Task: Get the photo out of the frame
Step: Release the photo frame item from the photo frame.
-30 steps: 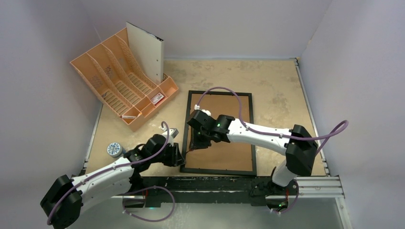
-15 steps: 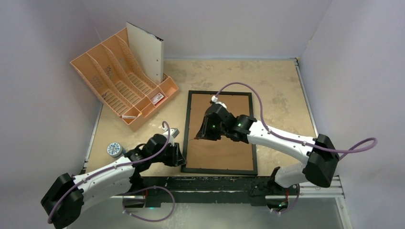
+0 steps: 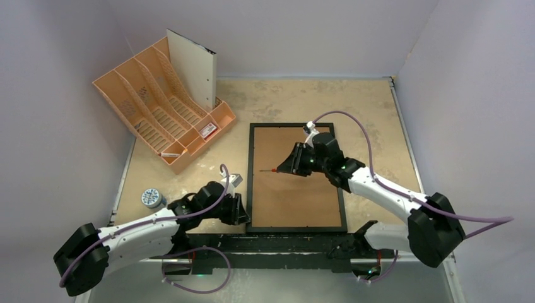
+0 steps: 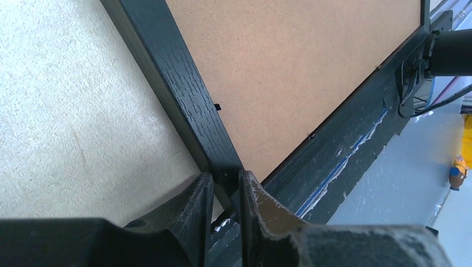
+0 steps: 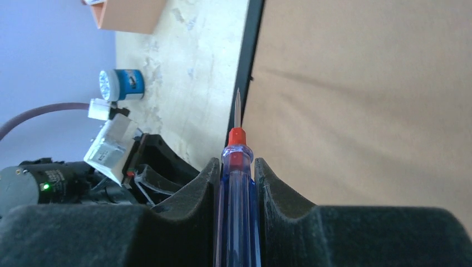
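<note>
Over frame, screwdriver (in right gripper)

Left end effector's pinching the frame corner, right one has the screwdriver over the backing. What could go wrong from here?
1. The left end effector pinches only the near corner of the frame. Prying force could swing the frame or slip it loose.
2. The screwdriver in the right end effector has a thin tip. If it misses the small tab, it could gouge the backing board.

Lab booth: plain walls enclose the robot table.
</note>
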You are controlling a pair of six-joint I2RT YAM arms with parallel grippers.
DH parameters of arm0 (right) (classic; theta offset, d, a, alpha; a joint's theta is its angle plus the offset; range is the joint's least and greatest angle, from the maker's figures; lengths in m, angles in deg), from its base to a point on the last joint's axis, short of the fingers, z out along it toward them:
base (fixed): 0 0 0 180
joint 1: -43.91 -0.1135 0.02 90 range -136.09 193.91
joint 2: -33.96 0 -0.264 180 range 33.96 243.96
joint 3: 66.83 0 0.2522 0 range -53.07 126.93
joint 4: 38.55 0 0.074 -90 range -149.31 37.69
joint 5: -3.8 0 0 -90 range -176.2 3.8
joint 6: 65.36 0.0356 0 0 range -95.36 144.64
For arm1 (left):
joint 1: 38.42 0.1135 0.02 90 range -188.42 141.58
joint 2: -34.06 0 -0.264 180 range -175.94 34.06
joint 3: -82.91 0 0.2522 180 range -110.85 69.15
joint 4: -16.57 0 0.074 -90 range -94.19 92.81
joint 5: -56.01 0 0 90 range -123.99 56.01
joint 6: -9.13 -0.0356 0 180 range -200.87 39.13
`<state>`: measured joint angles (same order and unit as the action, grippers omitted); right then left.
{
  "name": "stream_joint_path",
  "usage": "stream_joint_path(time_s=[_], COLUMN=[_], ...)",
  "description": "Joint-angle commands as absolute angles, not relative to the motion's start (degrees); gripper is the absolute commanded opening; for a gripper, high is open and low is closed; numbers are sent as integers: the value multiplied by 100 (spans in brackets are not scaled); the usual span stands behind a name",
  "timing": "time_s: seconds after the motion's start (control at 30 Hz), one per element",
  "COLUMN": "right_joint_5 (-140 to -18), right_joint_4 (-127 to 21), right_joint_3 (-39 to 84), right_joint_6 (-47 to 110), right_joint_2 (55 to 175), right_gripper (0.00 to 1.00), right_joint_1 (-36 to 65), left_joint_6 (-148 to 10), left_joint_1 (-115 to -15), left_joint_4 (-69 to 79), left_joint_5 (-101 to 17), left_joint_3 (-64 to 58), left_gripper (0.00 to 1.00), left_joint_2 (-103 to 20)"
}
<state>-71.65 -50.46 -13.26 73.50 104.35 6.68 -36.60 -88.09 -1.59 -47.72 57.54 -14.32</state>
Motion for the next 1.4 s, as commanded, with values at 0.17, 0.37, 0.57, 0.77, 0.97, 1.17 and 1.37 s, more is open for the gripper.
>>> stream_joint_path(time_s=[0.17, 0.37, 0.57, 0.77, 0.97, 1.17, 1.37], right_joint_5=[-5244, -4533, -4218, -4315, -4293, -4326, -4302], right_joint_4=[-4087, -3816, -4126, -4163, -4064, -3980, -3701], right_joint_3=[-1194, -1284, -978, -820, -728, -602, -596], right_joint_6=[5920, 5735, 5771, 5936, 6009, 6069, 6195], right_joint_2=[11005, 11414, 11934, 12254, 12401, 12599, 12788], right_gripper=[0, 0, 0, 0, 0, 0, 0], right_joint_1=[1104, 1585, 1795, 1798, 1807, 1830, 1842], left_joint_6=[-3838, -4149, -4314, -4473, -4491, -4357, -4334], left_joint_1=[-8923, -8914, -8644, -7836, -7627, -7563, -7530], left_joint_4=[-878, -1458, -1402, -539, 182, 804, 930], left_joint_5=[-4252, -3581, -3415, -4144, -4558, -4749, -4637], left_joint_3=[5152, 4661, 4347, 4462, 4435, 4591, 4818], left_gripper=[40, 55, 65, 68, 68, 63, 52], left_joint_2=[-1179, -1135, -1544, -2030, -2675, -3214, -3320])
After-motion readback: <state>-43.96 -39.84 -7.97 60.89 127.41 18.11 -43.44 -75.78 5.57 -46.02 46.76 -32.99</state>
